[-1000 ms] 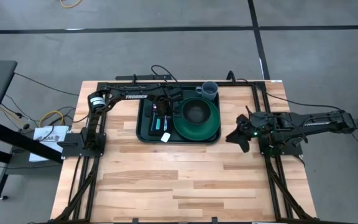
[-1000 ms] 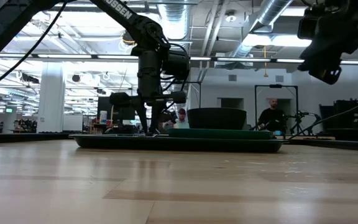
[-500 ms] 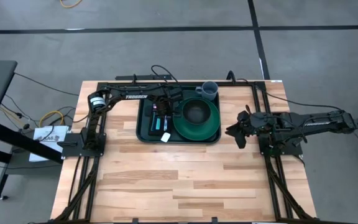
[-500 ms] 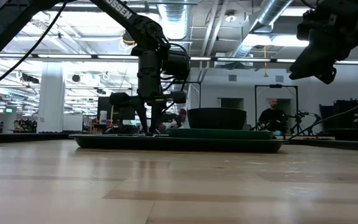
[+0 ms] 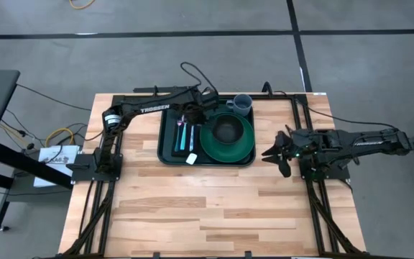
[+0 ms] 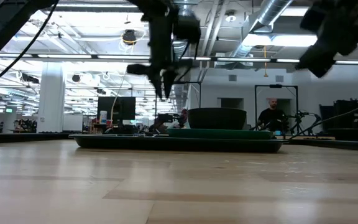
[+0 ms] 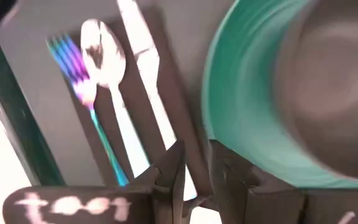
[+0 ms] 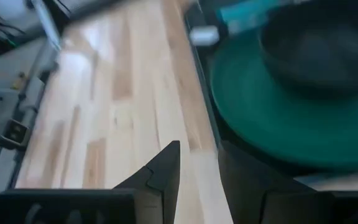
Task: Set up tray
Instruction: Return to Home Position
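Note:
The dark green tray (image 5: pixel 165 150) lies on the far middle of the table. On its right half, a dark bowl (image 5: pixel 226 128) sits on a round green plate (image 5: pixel 239 150). On its left half, a fork (image 7: pixel 73 68), spoon (image 7: pixel 101 50) and knife (image 7: pixel 145 62) lie side by side on a flat black rectangle (image 5: pixel 175 137). My left gripper (image 5: pixel 205 108) hangs above the tray's far edge, open by a narrow gap (image 7: pixel 196 177) and holding nothing. My right gripper (image 5: pixel 273 155) hovers open, off the tray's right side, above bare table.
A grey mug (image 5: pixel 242 105) stands at the tray's far right corner. A small white tag (image 5: pixel 191 158) lies at the tray's near rim. The near half of the wooden table (image 5: pixel 207 208) is free. Black arm frames run along both sides. A person (image 6: pixel 270 117) sits in the room beyond.
My left gripper has risen from the cutlery on the tray's left half and drawn back toward the far edge. The fork, spoon and knife it stood over now show and lie still. Tray, plate, bowl and mug have not moved.

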